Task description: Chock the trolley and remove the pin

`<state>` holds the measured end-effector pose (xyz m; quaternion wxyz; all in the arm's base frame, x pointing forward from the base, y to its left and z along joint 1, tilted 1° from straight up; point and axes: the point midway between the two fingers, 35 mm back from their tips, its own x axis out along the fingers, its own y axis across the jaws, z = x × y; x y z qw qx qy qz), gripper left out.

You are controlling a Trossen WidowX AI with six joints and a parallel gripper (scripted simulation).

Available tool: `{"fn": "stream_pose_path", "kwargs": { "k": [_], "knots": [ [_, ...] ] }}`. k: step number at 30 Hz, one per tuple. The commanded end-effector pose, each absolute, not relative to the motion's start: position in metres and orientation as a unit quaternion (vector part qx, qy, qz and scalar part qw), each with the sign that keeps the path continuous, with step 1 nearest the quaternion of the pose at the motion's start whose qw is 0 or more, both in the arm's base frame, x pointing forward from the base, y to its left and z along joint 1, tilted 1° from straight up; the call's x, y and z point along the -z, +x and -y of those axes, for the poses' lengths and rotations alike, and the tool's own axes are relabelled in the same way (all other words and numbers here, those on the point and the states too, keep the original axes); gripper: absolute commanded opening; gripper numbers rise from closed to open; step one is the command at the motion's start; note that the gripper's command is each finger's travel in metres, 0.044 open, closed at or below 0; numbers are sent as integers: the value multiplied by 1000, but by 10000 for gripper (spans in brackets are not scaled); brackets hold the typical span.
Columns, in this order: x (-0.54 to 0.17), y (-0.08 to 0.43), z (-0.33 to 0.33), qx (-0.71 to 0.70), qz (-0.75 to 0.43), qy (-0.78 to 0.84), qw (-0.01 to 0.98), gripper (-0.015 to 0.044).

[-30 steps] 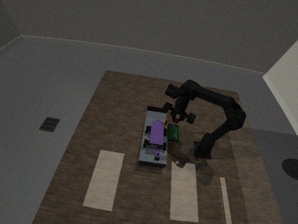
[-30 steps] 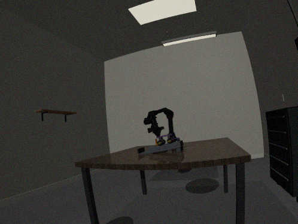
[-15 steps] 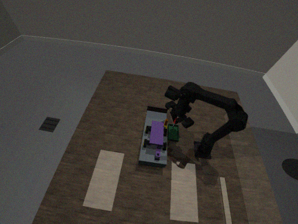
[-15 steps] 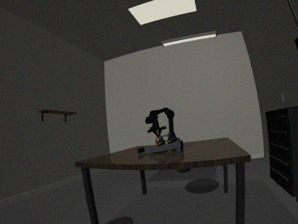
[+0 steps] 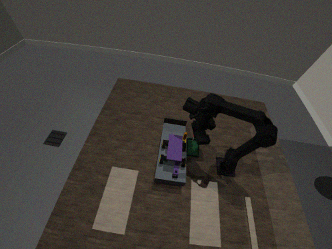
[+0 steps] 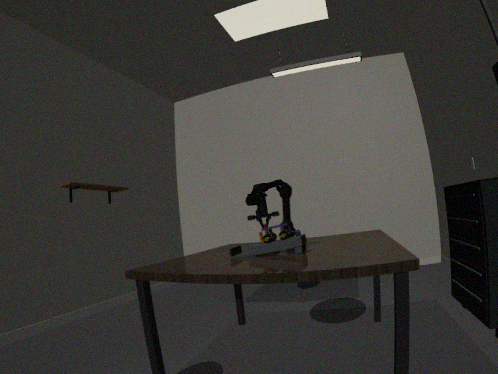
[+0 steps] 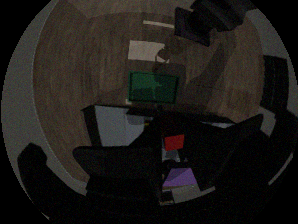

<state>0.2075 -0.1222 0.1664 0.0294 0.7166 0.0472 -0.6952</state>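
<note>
The purple trolley (image 5: 175,148) (image 6: 275,227) (image 7: 181,177) stands on the grey ramp (image 5: 167,132) (image 6: 252,249) (image 7: 111,126). The chock (image 5: 185,136) (image 6: 261,237) stands at the trolley's downhill wheel on the tray side; whether it touches the wheel is too small to tell. My gripper (image 6: 264,223) (image 7: 165,119) is shut on the stop pin, whose red head (image 7: 174,142) shows between the dark fingers. The pin is clear of the ramp's uphill end. The gripper hangs above the ramp's side near the green tray (image 5: 193,150) (image 7: 142,92). The fingertips are hard to make out in the top view.
A small purple bracket (image 5: 175,171) stands at the ramp's uphill end. The ramp's low end has a dark end wall (image 5: 175,122). The tray lies on the wooden table (image 5: 140,110) (image 6: 340,255) beside the ramp, between it and the arm's base (image 5: 227,166).
</note>
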Motion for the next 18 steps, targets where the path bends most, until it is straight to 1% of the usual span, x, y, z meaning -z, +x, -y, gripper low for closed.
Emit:
{"fn": "stream_pose_path", "kwargs": {
  "k": [1, 5, 12, 18],
  "knots": [
    [-169, 208, 121, 695, 4, 719, -1, 0],
    [-169, 208, 120, 694, 45, 718, -30, 0],
    [-169, 208, 120, 694, 47, 718, -31, 0],
    [-158, 196, 119, 694, 47, 717, -32, 0]
  ]
}}
